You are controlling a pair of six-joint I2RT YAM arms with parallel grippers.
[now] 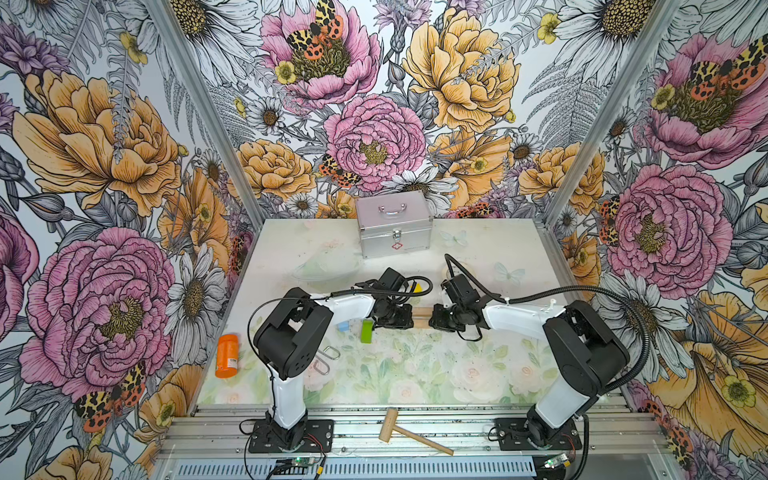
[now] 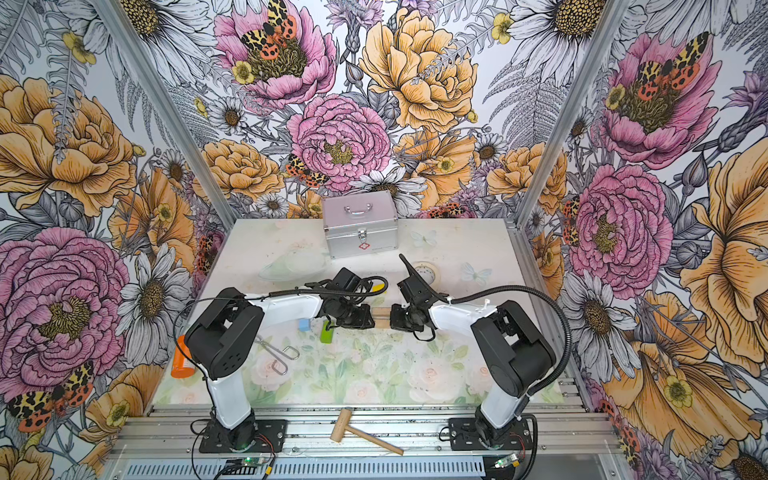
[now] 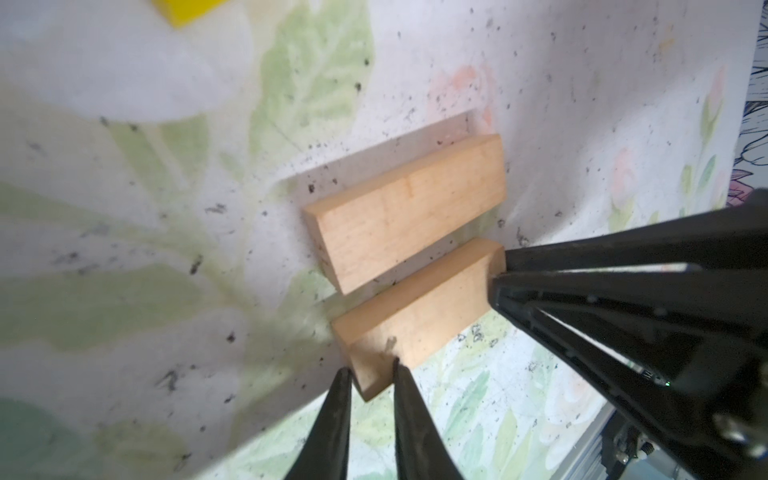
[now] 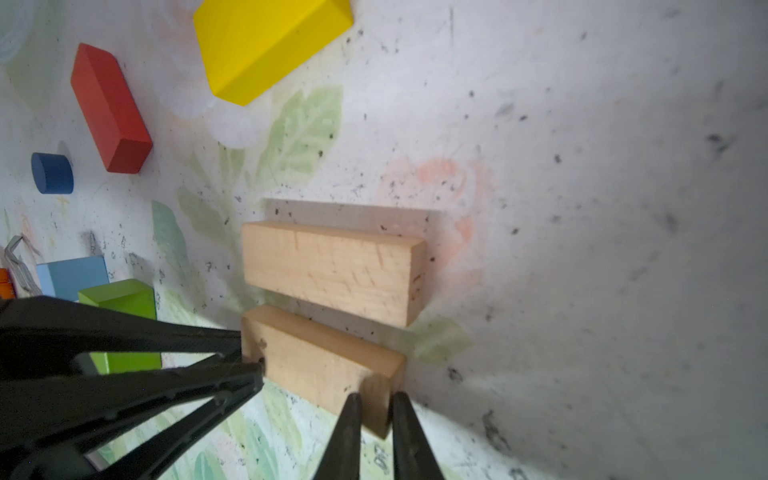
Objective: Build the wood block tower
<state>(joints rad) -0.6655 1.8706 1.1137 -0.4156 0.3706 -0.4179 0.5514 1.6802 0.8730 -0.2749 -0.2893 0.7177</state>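
Two tan bars lie side by side on the floral mat: the far one (image 4: 332, 272) is free, and the near one (image 4: 324, 361) (image 3: 415, 320) is gripped at both ends. My left gripper (image 3: 372, 370) (image 1: 409, 320) is shut on one end. At the opposite end my right gripper (image 4: 376, 399) (image 1: 432, 321) is shut too. In both top views only a short piece of that bar (image 2: 381, 318) shows between them. The yellow bar (image 4: 270, 45), red bar (image 4: 110, 110), dark blue cylinder (image 4: 52, 172), light blue cube (image 4: 75, 276) and green bar (image 4: 124, 299) lie loose to the left.
A silver case (image 1: 395, 226) stands at the back. An orange bottle (image 1: 227, 355) lies left of the left arm, and a wire clip right of it. A wooden mallet (image 1: 411, 432) rests on the front rail. A tape roll (image 2: 426, 274) and a clear dish (image 1: 326, 270) sit behind the grippers.
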